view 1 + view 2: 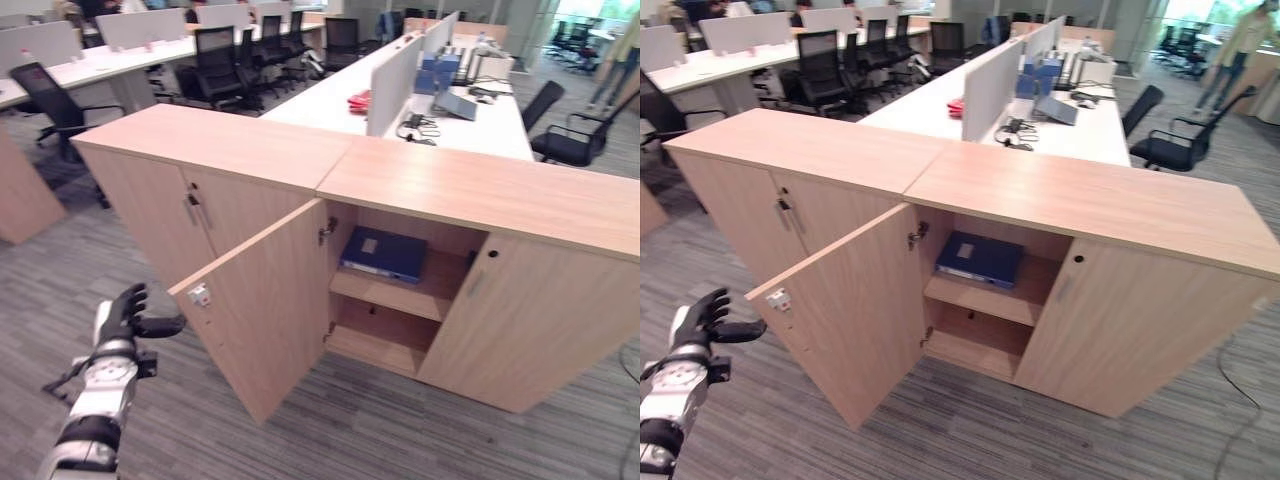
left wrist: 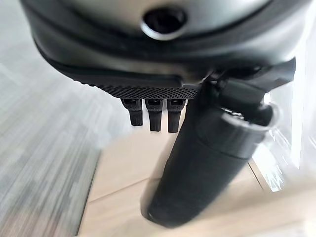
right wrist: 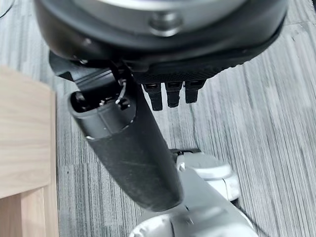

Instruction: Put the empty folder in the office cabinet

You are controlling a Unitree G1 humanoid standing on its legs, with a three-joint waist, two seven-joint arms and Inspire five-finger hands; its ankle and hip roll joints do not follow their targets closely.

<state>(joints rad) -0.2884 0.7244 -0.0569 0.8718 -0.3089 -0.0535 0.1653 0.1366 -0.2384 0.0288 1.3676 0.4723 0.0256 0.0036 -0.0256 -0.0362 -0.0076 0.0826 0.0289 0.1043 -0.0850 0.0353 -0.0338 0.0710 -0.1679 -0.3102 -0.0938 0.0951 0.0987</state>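
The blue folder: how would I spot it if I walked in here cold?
Find the long low wooden cabinet at the end of the desk row, with one door swung open. The blue folder lies flat on the upper shelf behind that door. It is the one blue thing among bare wood.

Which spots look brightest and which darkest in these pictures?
Left eye view: daylight glares through the far windows; the lower shelf of the cabinet, under the blue folder, sits in shade. Left wrist view: a white glare beside the left hand.
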